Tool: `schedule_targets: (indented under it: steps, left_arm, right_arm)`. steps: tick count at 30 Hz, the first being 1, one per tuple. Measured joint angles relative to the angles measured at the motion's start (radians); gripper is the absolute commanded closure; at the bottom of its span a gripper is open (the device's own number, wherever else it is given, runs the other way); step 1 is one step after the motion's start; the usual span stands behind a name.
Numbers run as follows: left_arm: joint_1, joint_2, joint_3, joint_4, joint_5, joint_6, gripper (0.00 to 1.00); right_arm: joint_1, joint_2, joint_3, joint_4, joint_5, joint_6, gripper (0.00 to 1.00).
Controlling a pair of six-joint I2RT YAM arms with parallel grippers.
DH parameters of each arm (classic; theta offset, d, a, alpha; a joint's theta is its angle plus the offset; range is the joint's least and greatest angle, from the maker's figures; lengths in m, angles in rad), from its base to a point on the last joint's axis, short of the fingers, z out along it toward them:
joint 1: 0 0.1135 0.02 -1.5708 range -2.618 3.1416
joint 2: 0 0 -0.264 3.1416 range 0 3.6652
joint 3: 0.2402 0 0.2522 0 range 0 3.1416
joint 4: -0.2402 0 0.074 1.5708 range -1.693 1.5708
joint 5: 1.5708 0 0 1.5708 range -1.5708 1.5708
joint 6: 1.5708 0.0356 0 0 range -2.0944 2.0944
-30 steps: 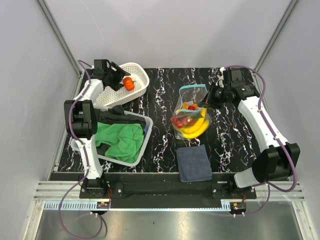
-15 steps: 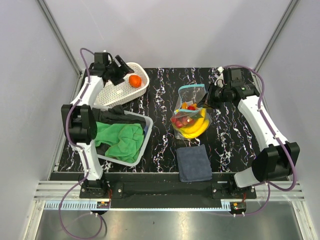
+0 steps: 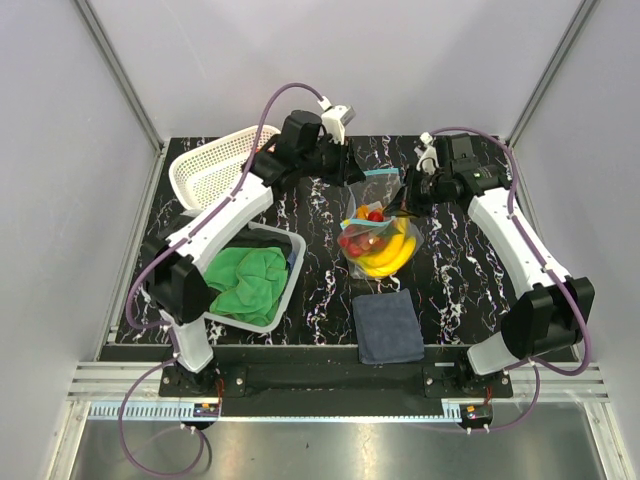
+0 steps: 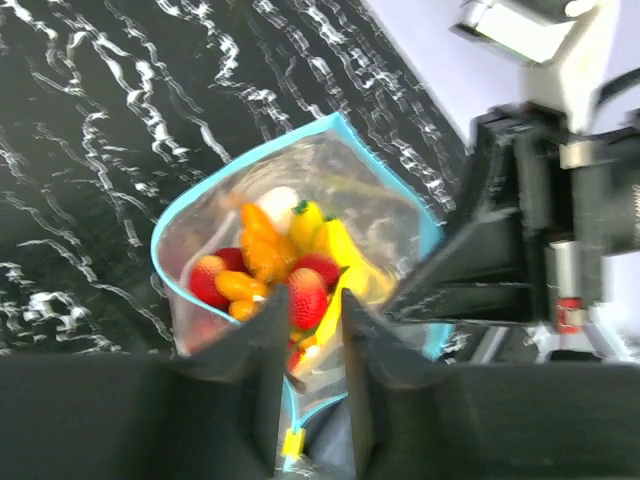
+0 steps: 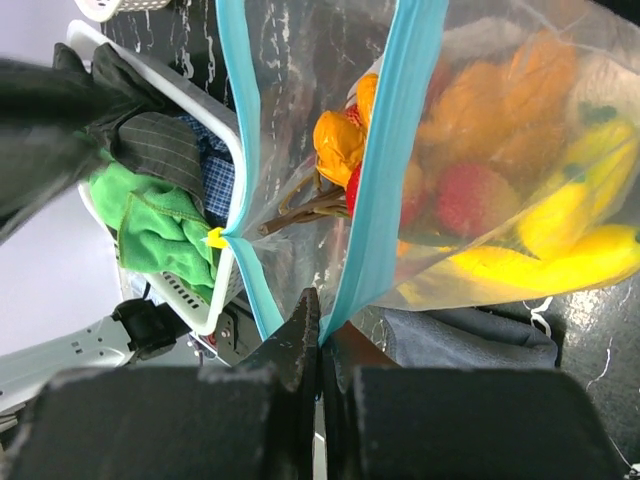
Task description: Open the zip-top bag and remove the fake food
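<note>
- The zip-top bag (image 3: 383, 205) lies on the black marbled table (image 3: 310, 300), about mid-table and between the two arms. Its mouth points toward the far edge.
- One orange piece of the fake food (image 4: 285, 265) is in the white basket; the rest is inside the clear plastic: red berries, orange pieces, a pale piece and a yellow banana bunch (image 3: 388, 258).
- The right gripper (image 5: 320, 315) has its fingers pressed together on one side of the teal zip strip (image 5: 385, 150), lifting that lip of the bag.
- The two strips stand apart, so the mouth gapes. They meet again at a small yellow slider tab (image 4: 291, 440).
- The left gripper (image 4: 314, 310) reaches across from the left and hangs over the mouth. Its fingers have only a narrow gap between them, and the near rim and the slider tab show in that gap. It holds nothing that can be seen, and I cannot tell whether the pads touch the plastic.
- Step in hand, as I judge it: the bag is open and one lip is held, so the left arm is lined up to reach in for a toy.
- The next move likely calls for a careful descent through the opening and a close on a single piece, while the right side holds the lip up so the floppy bag does not collapse.
</note>
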Motion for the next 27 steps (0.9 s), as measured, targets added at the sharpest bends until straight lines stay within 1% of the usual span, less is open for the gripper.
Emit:
schedule_targets:
  steps: [2, 4, 8, 13, 15, 17, 18, 21, 25, 27]
  left_arm:
    - [-0.001, 0.037, 0.055, -0.040, -0.010, 0.045, 0.78]
    - [-0.006, 0.080, 0.108, -0.086, -0.037, 0.086, 0.74]
    - [-0.030, 0.129, 0.163, -0.152, -0.068, 0.123, 0.74]
    - [-0.064, 0.185, 0.208, -0.209, -0.082, 0.121, 0.77]
    - [-0.075, 0.198, 0.213, -0.230, -0.089, 0.107, 0.77]
    - [-0.080, 0.206, 0.213, -0.251, -0.094, 0.094, 0.72]
    - [-0.082, 0.210, 0.213, -0.264, -0.097, 0.087, 0.66]
    - [-0.085, 0.220, 0.213, -0.320, -0.120, 0.072, 0.57]
    - [-0.085, 0.238, 0.213, -0.385, -0.167, 0.056, 0.48]
    - [-0.085, 0.241, 0.212, -0.402, -0.180, 0.052, 0.41]
  right_arm:
    - [0.005, 0.000, 0.007, 0.000, -0.001, -0.005, 1.00]
    - [0.008, 0.002, 0.016, -0.002, -0.001, -0.006, 1.00]
    - [0.014, 0.007, 0.025, -0.002, -0.001, -0.006, 1.00]
    - [0.019, 0.012, 0.025, -0.002, 0.000, -0.006, 1.00]
    - [0.020, 0.012, 0.025, -0.002, 0.001, -0.005, 1.00]
    - [0.020, 0.013, 0.027, -0.002, 0.002, -0.005, 1.00]
    - [0.020, 0.013, 0.028, -0.002, 0.002, -0.005, 1.00]
    - [0.020, 0.014, 0.034, -0.003, 0.004, -0.005, 1.00]
    - [0.020, 0.014, 0.034, -0.003, 0.005, -0.002, 1.00]
    - [0.021, 0.014, 0.034, -0.003, 0.008, -0.001, 1.00]
